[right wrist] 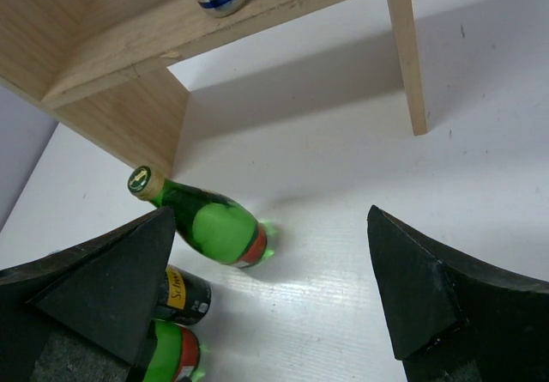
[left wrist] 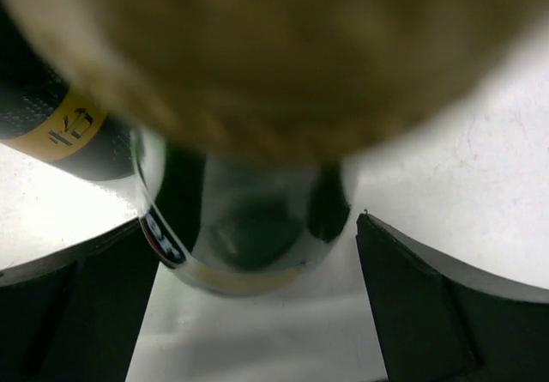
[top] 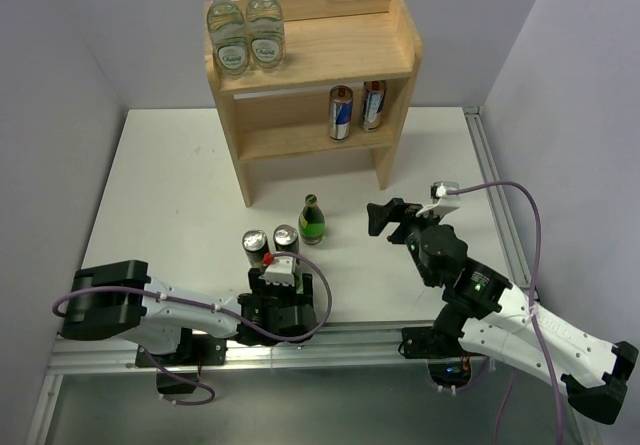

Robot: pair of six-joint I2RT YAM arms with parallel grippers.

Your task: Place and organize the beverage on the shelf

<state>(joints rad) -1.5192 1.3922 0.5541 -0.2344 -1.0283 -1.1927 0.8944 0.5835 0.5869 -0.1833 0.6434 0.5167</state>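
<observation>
The wooden shelf (top: 330, 55) stands at the back with two clear glass bottles (top: 247, 30) on its top board and two cans (top: 355, 110) on its lower tier. On the table stand a green bottle (top: 312, 219) (right wrist: 219, 227) and two dark cans (top: 270, 242). A second green bottle (right wrist: 167, 352) shows beside a black and yellow can (right wrist: 184, 294). My left gripper (top: 278, 265) (left wrist: 257, 313) is open with the second green bottle just ahead between its fingertips. My right gripper (top: 388, 220) (right wrist: 270, 279) is open and empty, to the right of the green bottle.
A blurred tan shape (left wrist: 274, 47) fills the top of the left wrist view. Grey walls close in the white table (top: 160, 185) on three sides. A metal rail (top: 495, 195) runs along its right edge.
</observation>
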